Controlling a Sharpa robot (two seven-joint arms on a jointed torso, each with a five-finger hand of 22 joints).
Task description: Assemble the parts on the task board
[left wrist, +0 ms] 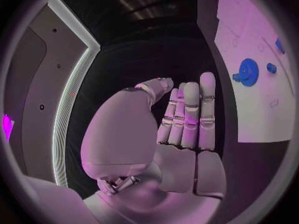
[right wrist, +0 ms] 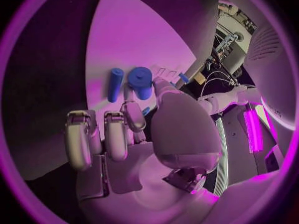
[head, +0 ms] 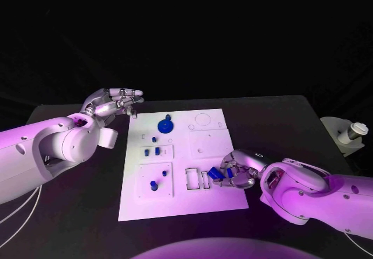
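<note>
Parts work was on at the right edge of the task board: the right hand pinched a small blue cylinder just right of the rectangular slots. Best squared up first, then eased straight down. Farther back sat the blue gear; beyond it the left hand hovered empty, fingers pressed together.

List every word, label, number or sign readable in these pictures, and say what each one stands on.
None: no readable text stands anywhere in these views.
The task board bears only thin outlines of recesses, no letters or numbers.
The blue gear and the other blue parts carry no marks.
The left hand and right hand show no brand or label.
The white object at the table's right edge is too small to tell.
</note>
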